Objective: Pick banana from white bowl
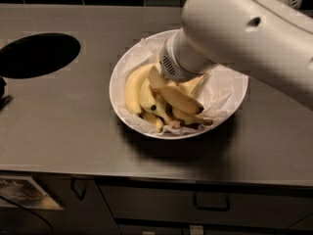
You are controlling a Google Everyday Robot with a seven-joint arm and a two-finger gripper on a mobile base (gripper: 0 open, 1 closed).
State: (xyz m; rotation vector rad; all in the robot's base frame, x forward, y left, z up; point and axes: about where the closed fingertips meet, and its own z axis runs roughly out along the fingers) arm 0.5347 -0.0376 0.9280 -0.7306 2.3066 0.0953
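The white bowl (117, 67) stands on the steel counter, lined with crinkled white paper and holding several bananas. A deeper yellow curved banana (178, 98) lies across the top of the pile, its dark tip pointing right. Paler bananas (133, 89) are bunched at the left of the bowl. My white arm reaches in from the upper right, and its wrist ends right over the pile. The gripper (166, 76) is down in the bowl at the bananas, hidden behind the wrist. I cannot tell whether it touches a banana.
A dark round hole (38, 54) is cut into the counter at the left. A dark object (2, 94) sits at the left edge. Dark tiles run along the back. Drawer fronts with handles (211, 204) lie below the counter's front edge.
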